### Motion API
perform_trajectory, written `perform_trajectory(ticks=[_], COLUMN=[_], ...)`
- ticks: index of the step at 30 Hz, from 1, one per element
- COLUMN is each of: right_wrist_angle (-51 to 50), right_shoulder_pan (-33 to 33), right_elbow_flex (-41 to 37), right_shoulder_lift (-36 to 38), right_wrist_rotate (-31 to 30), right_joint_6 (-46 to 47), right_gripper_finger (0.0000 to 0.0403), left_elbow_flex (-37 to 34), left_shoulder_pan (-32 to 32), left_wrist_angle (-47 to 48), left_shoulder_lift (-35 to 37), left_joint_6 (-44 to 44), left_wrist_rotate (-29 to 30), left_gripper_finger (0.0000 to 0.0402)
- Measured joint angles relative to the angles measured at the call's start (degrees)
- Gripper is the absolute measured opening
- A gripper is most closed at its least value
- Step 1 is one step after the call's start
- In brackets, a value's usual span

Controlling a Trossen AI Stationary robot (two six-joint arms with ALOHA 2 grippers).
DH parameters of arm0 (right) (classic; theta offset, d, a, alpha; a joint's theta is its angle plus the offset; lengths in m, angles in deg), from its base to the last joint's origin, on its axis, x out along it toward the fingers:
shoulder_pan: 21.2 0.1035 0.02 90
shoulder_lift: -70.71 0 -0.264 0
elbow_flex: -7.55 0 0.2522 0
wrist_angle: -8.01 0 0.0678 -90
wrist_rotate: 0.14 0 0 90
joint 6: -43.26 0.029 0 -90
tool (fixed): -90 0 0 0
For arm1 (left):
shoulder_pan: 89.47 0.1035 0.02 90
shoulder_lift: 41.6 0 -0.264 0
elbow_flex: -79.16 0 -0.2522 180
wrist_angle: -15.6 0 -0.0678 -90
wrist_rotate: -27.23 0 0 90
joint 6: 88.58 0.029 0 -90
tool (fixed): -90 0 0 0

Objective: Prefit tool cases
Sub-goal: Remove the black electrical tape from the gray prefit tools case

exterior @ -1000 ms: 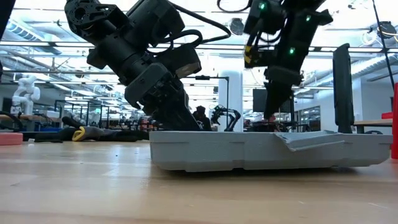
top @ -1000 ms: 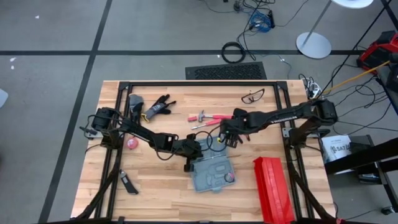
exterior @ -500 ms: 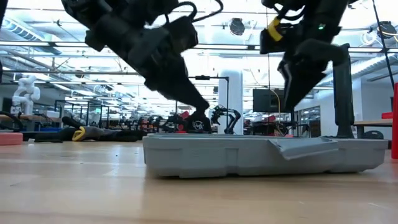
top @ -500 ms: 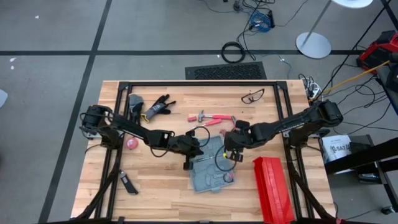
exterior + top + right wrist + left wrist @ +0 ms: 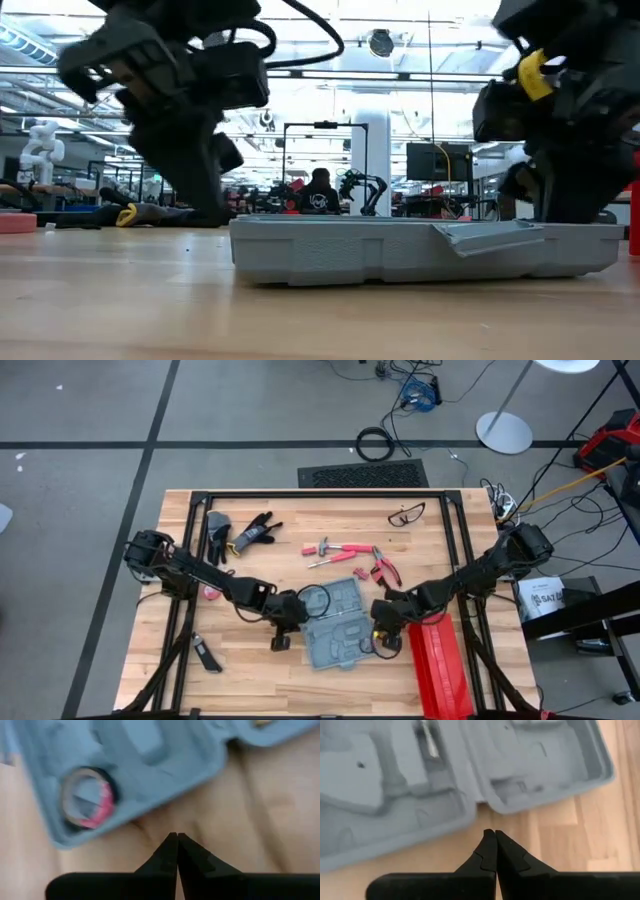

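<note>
Both arms have swung down and outward from above the tool case (image 5: 341, 625), which lies open and flat on the wooden surface (image 5: 250, 680) just left of the long red box (image 5: 436, 665). Moments earlier the right hand (image 5: 383, 640) hovered spread over the case's far edge; now it sits low at the case's right side, near the corner that holds a pink-rimmed ring (image 5: 89, 797), its fingers pressed together on nothing. Opposite, the left hand (image 5: 281, 642) has pulled back to the case's left edge, likewise pinched closed and empty, fingertips aimed at the rim. With the case bracketed from both sides, the robot appears ready to nudge or square it rather than lift it. Pliers (image 5: 384, 567) and a pink-handled tool (image 5: 335, 548) beyond the case remain unloaded, so fitting looks barely begun.
</note>
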Motion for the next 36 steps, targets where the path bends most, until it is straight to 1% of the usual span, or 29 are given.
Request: perform_trajectory(ticks=[2, 3, 7, 11, 12, 13, 17, 20, 24, 29, 33, 36], right_wrist_angle=[5.5, 7.2, 11.2, 16.1, 17.4, 18.0, 17.8, 17.7, 17.7, 16.6, 17.2, 17.2], right_shoulder_pan=[0.3, 0.4, -0.5, -1.8, -2.3, -2.8, -4.0, -4.4, -4.4, -4.3, -4.3, -4.3], right_elbow_flex=[-1.5, -1.9, -2.2, -1.8, -1.5, -1.1, 1.1, 2.3, 2.9, 2.9, 2.9, 2.9], right_shoulder_lift=[0.0, 0.0, 0.0, 0.0, 0.0, 0.0, 0.0, 0.0, 0.0, 0.0, 0.0, 0.0], right_wrist_rotate=[0.1, 0.0, 0.3, 1.2, 1.3, 1.3, 1.3, 0.9, 0.6, 0.7, 0.7, 0.7], right_joint_6=[0.2, 0.1, -3.0, -7.1, -7.7, -8.5, -11.8, -13.4, -14.0, -14.0, -14.1, -16.1], right_gripper_finger=[0.0001, 0.0001, 0.0001, 0.0000, 0.0000, 0.0000, 0.0000, 0.0000, 0.0000, 0.0000, 0.0000, 0.0000], left_elbow_flex=[0.0, 0.0, -0.1, -0.2, -0.2, -0.2, 0.0, 0.2, 0.2, 0.2, 0.9, 2.4], left_shoulder_pan=[-0.5, -0.7, 0.0, 3.0, 4.1, 5.2, 8.7, 9.6, 9.7, 9.7, 9.1, 7.9], left_wrist_angle=[0.7, 0.8, 0.9, 0.6, 0.2, 0.0, 1.7, 5.0, 9.5, 10.1, 11.1, 14.0], left_shoulder_lift=[-0.4, -0.5, -1.0, -1.1, -1.1, -1.1, -1.0, -0.6, -0.4, -0.4, -0.4, -0.4], left_joint_6=[-0.7, -0.7, 0.9, 4.3, 5.2, 5.7, 7.1, 7.1, 7.0, 6.8, 5.3, 4.1], left_wrist_rotate=[1.6, 3.3, 12.0, 22.2, 24.3, 25.1, 22.1, 20.1, 19.7, 19.5, 15.8, 12.3], left_gripper_finger=[0.0000, 0.0000, 0.0000, 0.0000, 0.0000, 0.0000, 0.0000, 0.0000, 0.0000, 0.0000, 0.0000, 0.0000])
